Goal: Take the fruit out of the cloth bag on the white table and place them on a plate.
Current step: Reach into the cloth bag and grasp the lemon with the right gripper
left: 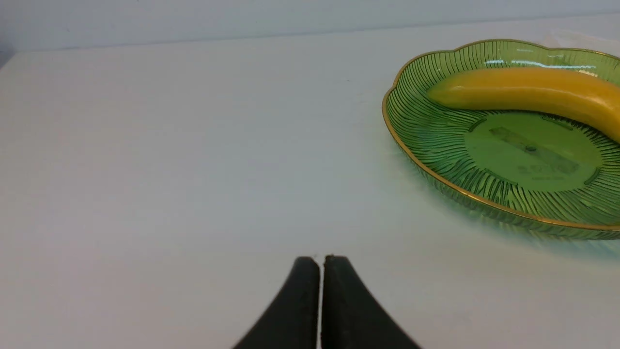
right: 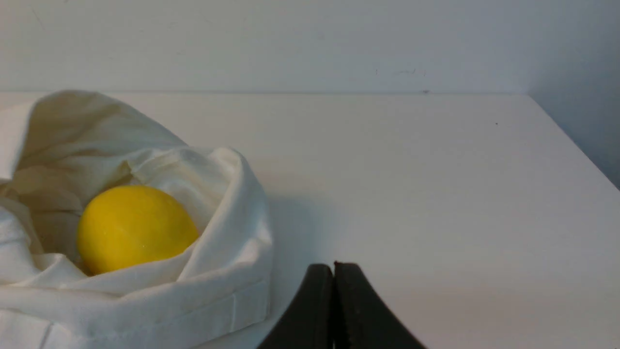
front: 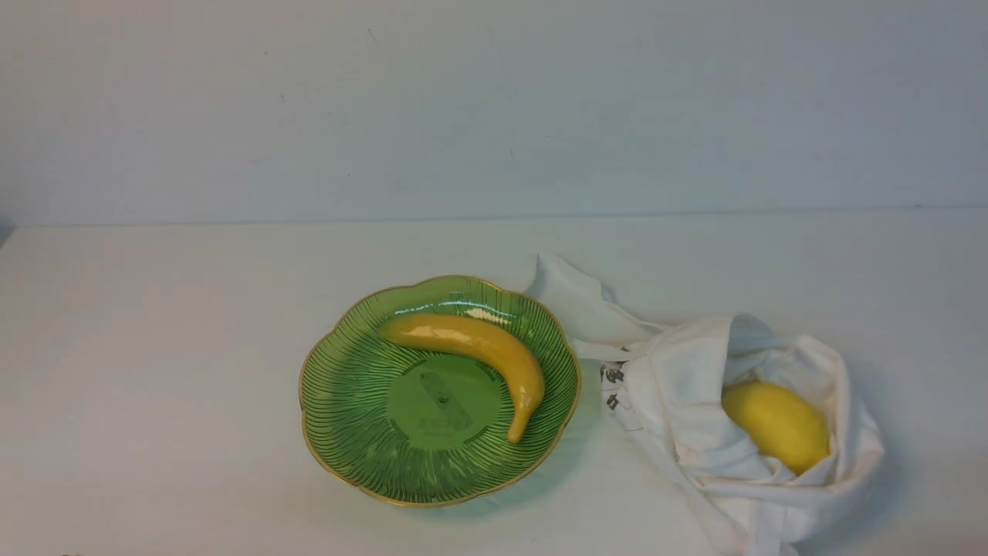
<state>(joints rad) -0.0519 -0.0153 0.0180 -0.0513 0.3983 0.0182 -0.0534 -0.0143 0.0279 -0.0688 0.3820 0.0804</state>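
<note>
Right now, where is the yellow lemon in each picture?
Front view: the lemon is low on the right side, inside the open white bag.
Left wrist view: no lemon in it.
Right wrist view: in the picture's left part, partly behind the bag's folds.
Shared landmark: the white table.

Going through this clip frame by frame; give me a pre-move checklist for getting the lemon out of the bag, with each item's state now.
1. Lemon visible in the mouth of the cloth bag: ok.
2. Lemon free of cloth for a grasp: not ok, folds cover its lower edge.
3. Right gripper open for the pick: not ok, its fingers are shut.
4. Left gripper clear of the plate: ok, shut beside it over the table.
5. Room on the plate beside the banana: ok, its middle is bare.
6. More fruit deeper in the bag: cannot tell.
</note>
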